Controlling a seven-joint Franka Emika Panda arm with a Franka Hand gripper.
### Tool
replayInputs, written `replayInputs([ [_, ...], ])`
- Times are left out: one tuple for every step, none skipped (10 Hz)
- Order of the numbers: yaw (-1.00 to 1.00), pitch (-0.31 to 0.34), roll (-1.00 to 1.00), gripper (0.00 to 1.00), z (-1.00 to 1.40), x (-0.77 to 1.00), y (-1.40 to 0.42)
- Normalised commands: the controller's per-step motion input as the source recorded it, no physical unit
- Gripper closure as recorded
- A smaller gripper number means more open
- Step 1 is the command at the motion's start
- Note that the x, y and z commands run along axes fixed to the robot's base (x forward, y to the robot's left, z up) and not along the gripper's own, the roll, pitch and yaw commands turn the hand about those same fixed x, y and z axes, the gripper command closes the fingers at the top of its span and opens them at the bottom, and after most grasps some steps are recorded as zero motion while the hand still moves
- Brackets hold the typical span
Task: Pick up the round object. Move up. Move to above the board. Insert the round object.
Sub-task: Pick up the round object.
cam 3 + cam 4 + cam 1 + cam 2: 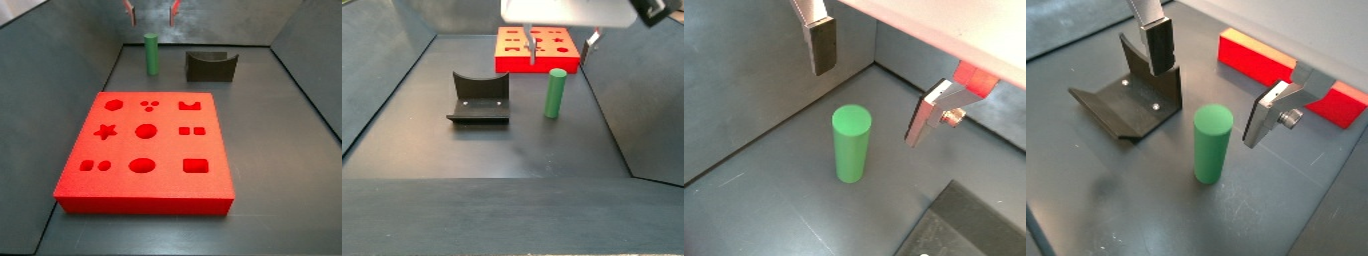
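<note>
Two-finger silver gripper (1213,85) hovers spread apart above slim green cylinder peg (1212,144), standing upright on the grey floor just beyond the flat red cut-out board's (147,150) far edge. Lower straight, centred, then close.

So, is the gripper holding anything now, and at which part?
Nothing is held. The gripper hangs open above the green peg, which stands upright on the floor, its fingers not touching it.
</note>
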Motion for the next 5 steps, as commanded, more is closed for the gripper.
replayInputs([
  [0.0, -0.067, 0.0, 0.0, -0.53, -0.02, 0.0],
  [0.0, -0.071, 0.0, 0.0, -0.36, 0.0, 0.0],
  [0.0, -0.06, 0.0, 0.0, -0.3, 0.0, 0.0],
  [0.0, -0.066, -0.01, 0.0, -0.25, -0.02, 0.0],
  [0.0, -0.011, 0.0, 0.0, 0.0, 0.0, 0.0],
])
